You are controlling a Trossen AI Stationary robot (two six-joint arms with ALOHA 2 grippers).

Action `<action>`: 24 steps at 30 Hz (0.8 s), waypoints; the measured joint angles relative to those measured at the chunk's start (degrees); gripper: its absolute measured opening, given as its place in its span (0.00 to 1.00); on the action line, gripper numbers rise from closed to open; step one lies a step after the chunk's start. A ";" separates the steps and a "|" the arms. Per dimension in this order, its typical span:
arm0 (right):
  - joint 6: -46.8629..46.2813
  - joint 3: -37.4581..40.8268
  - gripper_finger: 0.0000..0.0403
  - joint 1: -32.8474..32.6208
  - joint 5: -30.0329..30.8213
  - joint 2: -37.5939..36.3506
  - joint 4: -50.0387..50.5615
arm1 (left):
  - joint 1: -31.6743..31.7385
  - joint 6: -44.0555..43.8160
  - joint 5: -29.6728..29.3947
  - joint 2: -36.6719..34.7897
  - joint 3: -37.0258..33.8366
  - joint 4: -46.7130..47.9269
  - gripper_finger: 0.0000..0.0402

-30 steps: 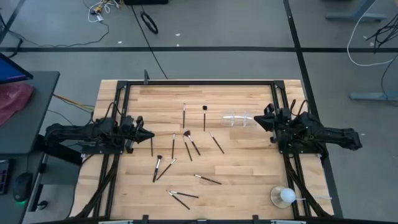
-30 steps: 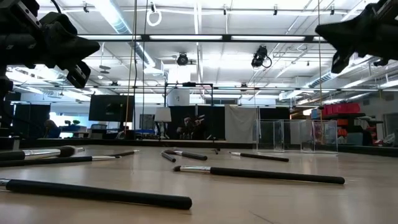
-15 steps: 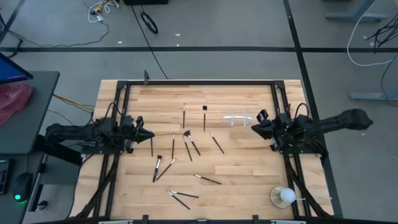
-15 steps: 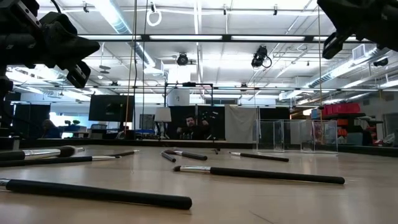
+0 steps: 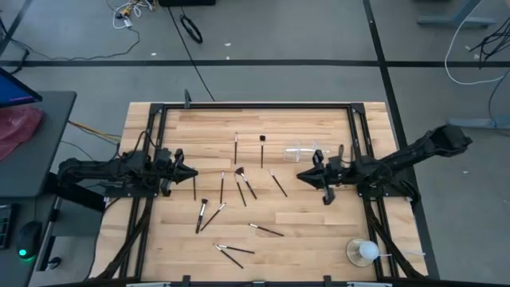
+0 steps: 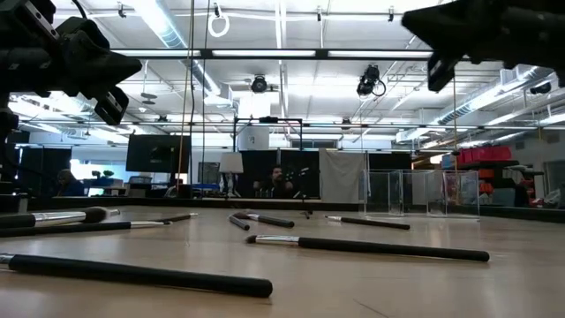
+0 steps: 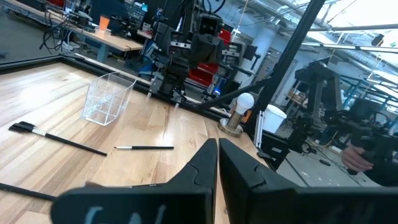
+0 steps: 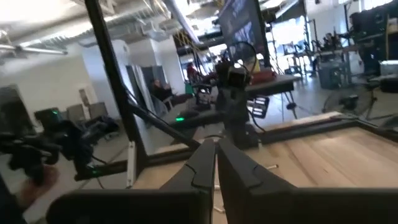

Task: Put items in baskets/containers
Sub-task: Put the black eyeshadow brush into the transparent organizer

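About a dozen thin dark makeup brushes [image 5: 239, 190] lie flat and scattered over the middle of the wooden table; four of them [image 7: 56, 138] also show in the left wrist view. The small clear tray [image 5: 305, 151] stands on the table's right half, toward the far edge, and shows again as the tray [image 7: 109, 98]. My right gripper [image 5: 303, 176] is shut. It hovers above the table just near of the tray, right of one brush [image 5: 277, 183]. My left gripper [image 5: 194, 173] is shut too, hanging above the table at the left end of the brush scatter.
A round clear cup with a white ball [image 5: 362, 252] stands at the near right corner. Black frame rails [image 5: 351, 127] run along the table's left, right and far sides. Bare wood lies between the brushes and the near edge. People show in the room beyond.
My right arm has stretched out from the right rail toward the table's left. Its gripper has come over the wood near the tray, and it looks slightly higher in the low view. The left arm and the brushes have stayed still.
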State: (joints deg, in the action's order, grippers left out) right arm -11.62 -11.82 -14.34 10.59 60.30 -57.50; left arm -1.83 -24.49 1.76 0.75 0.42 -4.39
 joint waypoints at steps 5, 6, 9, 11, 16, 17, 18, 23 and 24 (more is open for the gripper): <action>2.10 -8.72 0.06 -0.60 -0.31 7.70 11.06 | -0.01 0.00 -0.01 0.00 0.00 -0.05 0.05; 2.25 -10.91 0.06 -1.16 -0.33 9.79 14.89 | -0.02 0.00 0.00 0.00 0.00 -0.04 0.05; 1.64 -17.10 0.06 -3.03 0.05 15.64 23.20 | -0.01 0.00 -0.01 0.00 0.00 -0.04 0.05; 1.54 -20.25 0.07 -4.62 0.28 19.53 26.43 | -0.01 0.00 -0.02 0.00 -0.01 -0.06 0.05; -0.89 -25.19 0.18 -7.96 0.39 29.18 27.85 | -0.02 0.00 -0.02 0.00 0.00 -0.06 0.05; -2.19 -25.62 0.22 -8.50 0.39 31.03 27.93 | 0.00 0.00 0.00 0.00 0.00 -0.06 0.05; -3.57 -25.93 0.26 -8.96 0.42 32.83 28.07 | -0.02 0.00 -0.01 0.00 0.00 -0.06 0.05; -8.15 -28.05 0.45 -12.11 3.55 41.33 28.09 | -0.02 0.04 -0.02 0.00 -0.01 -0.06 0.05; -8.36 -28.93 0.48 -13.15 4.97 43.19 28.09 | -0.01 0.09 -0.07 0.00 0.00 -0.06 0.05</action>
State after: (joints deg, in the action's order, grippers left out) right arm -19.98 -40.75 -27.50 15.56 103.49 -29.41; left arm -1.83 -24.40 1.69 0.75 0.42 -4.45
